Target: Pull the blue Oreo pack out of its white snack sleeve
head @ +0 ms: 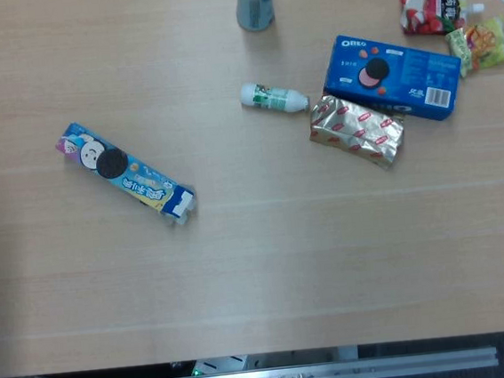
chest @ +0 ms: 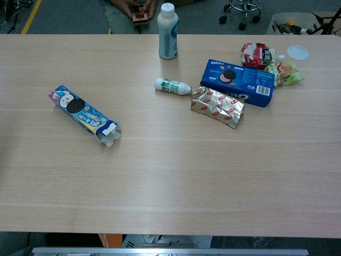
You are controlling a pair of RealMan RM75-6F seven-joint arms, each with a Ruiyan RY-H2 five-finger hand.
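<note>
A long slim Oreo carton (head: 121, 170) (chest: 80, 111), light blue with a cookie picture, lies diagonally on the left part of the table. Its lower-right end (head: 180, 203) (chest: 109, 130) is open with the flaps spread. A blue and white pack end shows in that mouth. Neither of my hands appears in the head view or the chest view, and nothing touches the carton.
At the right back lie a flat blue Oreo box (head: 393, 77) (chest: 238, 82), a gold foil pack (head: 358, 130), a small white bottle on its side (head: 273, 98), a red pouch (head: 431, 6) and a yellow-green packet (head: 481, 44). A tall white bottle (chest: 168, 31) stands at the far edge.
</note>
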